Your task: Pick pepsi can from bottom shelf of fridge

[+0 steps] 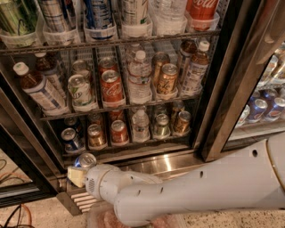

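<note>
Gripper (pixel 78 173), low left, grips pepsi can (pixel 86 159) — Coca-Cola bottle (pixel 202 8) above.

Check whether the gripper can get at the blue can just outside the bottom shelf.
Likely yes: the gripper sits right against that blue can, below the front edge of the bottom shelf, with nothing between them.

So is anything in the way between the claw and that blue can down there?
Nothing visible does. The claw sits right beside the blue can, low at the front left of the fridge.
</note>
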You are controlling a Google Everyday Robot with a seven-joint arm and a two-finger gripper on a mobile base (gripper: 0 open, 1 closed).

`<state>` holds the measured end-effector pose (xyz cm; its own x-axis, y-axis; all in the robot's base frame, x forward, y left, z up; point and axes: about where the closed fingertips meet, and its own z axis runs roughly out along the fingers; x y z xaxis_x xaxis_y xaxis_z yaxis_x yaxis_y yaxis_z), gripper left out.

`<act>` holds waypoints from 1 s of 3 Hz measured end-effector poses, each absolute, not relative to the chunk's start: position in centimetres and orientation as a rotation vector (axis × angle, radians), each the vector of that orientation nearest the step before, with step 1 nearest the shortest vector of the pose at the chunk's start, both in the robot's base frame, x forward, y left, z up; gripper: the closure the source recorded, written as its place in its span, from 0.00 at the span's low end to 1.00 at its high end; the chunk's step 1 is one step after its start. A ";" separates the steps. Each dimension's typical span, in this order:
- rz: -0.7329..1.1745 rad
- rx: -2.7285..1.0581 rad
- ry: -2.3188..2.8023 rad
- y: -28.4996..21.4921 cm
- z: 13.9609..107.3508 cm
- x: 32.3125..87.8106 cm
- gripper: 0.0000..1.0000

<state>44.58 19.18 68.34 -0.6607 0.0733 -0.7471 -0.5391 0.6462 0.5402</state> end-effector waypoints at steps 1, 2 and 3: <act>1.001 -0.263 2.128 18.0 67.6 41.8 1.00; 0.968 -0.199 2.151 17.3 67.6 38.8 1.00; 0.963 -0.141 2.181 17.3 67.3 38.4 1.00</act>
